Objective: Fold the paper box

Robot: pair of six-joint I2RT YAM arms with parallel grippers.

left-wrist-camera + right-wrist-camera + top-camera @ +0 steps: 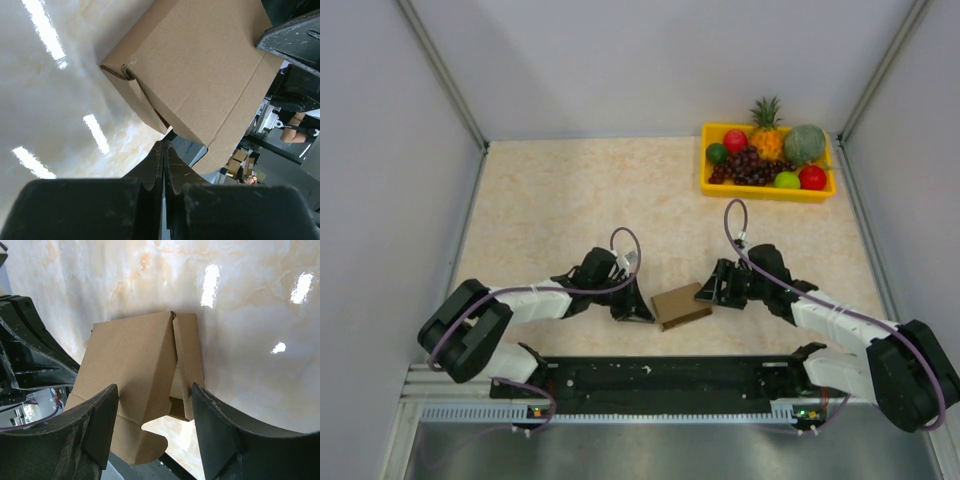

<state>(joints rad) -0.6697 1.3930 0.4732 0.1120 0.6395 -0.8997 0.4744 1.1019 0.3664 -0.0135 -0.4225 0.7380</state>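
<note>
The paper box (680, 305) is plain brown cardboard, partly folded, lying on the table between my two grippers. In the left wrist view the paper box (200, 65) fills the upper frame, and my left gripper (164, 146) is shut with nothing in it, its tips just under the box's near edge. My right gripper (155, 407) stands open astride the box's end (135, 360). One of its fingertips (200, 395) touches the narrow side flap, while the other lies over the wide panel with the rounded tuck flap. In the top view the left gripper (636, 310) and right gripper (710, 294) flank the box.
A yellow tray (705, 185) of fruit stands at the back right of the marbled table. Grey walls close in both sides. The black rail (660, 375) holding the arm bases runs along the near edge.
</note>
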